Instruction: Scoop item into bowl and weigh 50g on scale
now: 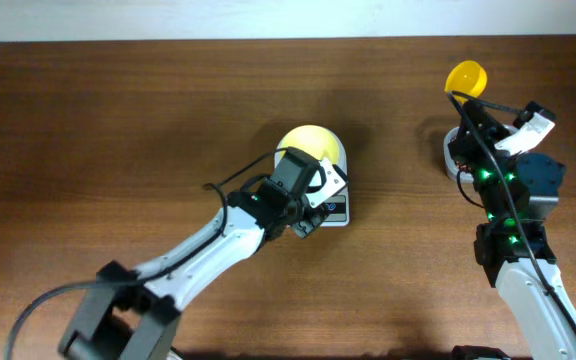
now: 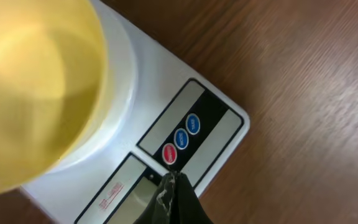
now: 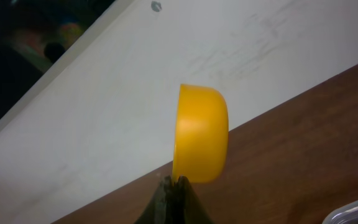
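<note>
Left gripper [image 2: 171,184], jaws closed and empty, rests its tip at the front panel of the scale [image 2: 166,81], just beside the red button [image 2: 169,153]. Bowl [image 2: 36,93] sits on the platform, apparently empty. Right gripper [image 3: 173,186] is clamped on the scoop [image 3: 201,134], raised on edge near the tub [image 3: 353,214]; beans show in no view. Judged step: switching on or zeroing the scale. Next move calls for drawing the left arm clear, then dipping the scoop into the tub.
</note>
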Robot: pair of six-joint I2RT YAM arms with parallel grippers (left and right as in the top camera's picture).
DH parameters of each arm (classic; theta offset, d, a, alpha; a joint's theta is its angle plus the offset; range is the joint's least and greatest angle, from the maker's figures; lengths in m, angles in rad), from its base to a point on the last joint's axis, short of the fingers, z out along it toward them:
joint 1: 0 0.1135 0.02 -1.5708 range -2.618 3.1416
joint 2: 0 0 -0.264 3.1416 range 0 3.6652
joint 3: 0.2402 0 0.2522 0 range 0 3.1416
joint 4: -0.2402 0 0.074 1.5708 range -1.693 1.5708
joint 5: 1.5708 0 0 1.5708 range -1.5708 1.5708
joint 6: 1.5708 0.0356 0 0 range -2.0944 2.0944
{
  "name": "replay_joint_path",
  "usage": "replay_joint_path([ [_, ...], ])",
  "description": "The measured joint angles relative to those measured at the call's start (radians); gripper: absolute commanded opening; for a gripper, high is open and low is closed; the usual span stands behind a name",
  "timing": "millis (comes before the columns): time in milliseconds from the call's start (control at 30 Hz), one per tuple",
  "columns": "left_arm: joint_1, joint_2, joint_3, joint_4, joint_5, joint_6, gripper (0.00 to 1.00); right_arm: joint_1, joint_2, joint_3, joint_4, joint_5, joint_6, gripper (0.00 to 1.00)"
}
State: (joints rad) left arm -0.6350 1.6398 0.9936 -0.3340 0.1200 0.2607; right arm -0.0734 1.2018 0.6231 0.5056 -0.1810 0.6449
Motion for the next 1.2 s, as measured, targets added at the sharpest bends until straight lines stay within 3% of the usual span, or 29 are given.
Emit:
replay_joint_path([
  [133,0.0,0.115,0.0,0.061,0.005,0.029,0.0,0.0,0.0,0.0,-0.001,0.0,-0.002,0.04],
  [567,0.0,0.182,0.001,0.135,0.005,0.035,0.0,0.0,0.0,0.0,-0.001,0.0,-0.002,0.04],
  [1033,0.0,0.184,0.002,0.141,0.005,0.031,0.0,0.0,0.0,0.0,-0.001,0.0,-0.002,0.04],
  [1200,0.0,0.123,0.021,0.044,0.004,0.031,0.0,0.0,0.0,0.0,-0.001,0.0,-0.002,0.04],
])
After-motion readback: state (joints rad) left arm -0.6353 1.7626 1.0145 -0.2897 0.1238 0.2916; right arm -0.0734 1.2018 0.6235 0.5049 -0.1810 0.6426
